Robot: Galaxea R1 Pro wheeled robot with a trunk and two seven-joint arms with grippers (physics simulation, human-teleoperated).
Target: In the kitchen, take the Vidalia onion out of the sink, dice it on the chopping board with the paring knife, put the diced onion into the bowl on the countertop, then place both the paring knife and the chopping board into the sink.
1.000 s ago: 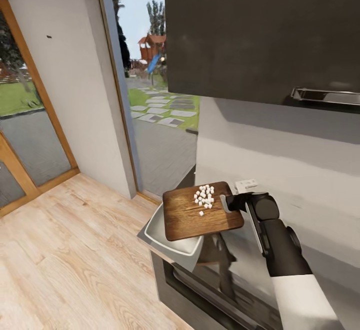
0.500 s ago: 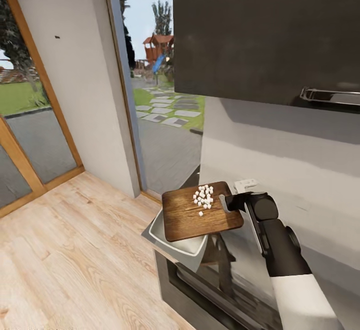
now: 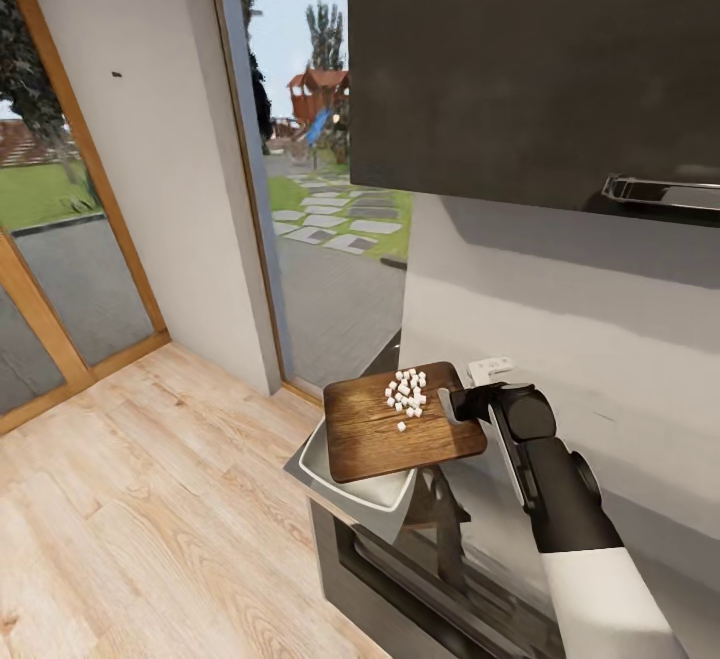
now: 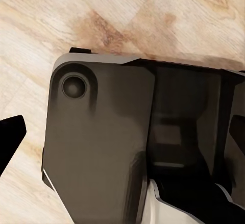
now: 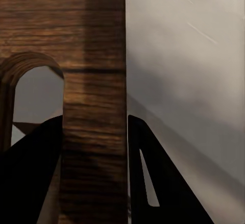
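Note:
My right gripper [image 3: 455, 404] is shut on the handle end of the brown chopping board [image 3: 400, 434] and holds it roughly level. A cluster of white diced onion [image 3: 407, 392] lies on the board's far part. The board hangs over the white bowl [image 3: 335, 471], which sits at the end of the grey countertop [image 3: 490, 539]. In the right wrist view the two dark fingers [image 5: 30, 178] clamp the board [image 5: 94, 81] beside its handle slot. My left gripper [image 4: 122, 142] hangs over the wooden floor with its fingers wide apart. The sink and the paring knife are out of view.
A dark wall cabinet [image 3: 530, 69] with a metal handle [image 3: 660, 191] hangs above the counter. A white wall socket [image 3: 492, 370] sits just behind the board. A steel oven with a dark glass door stands under the worktop. Wooden floor [image 3: 150, 519] and a glass door lie to the left.
The whole picture has shifted slightly to the right, so the camera moved. The board stays in the right gripper over the bowl, and the onion pieces have not shifted.

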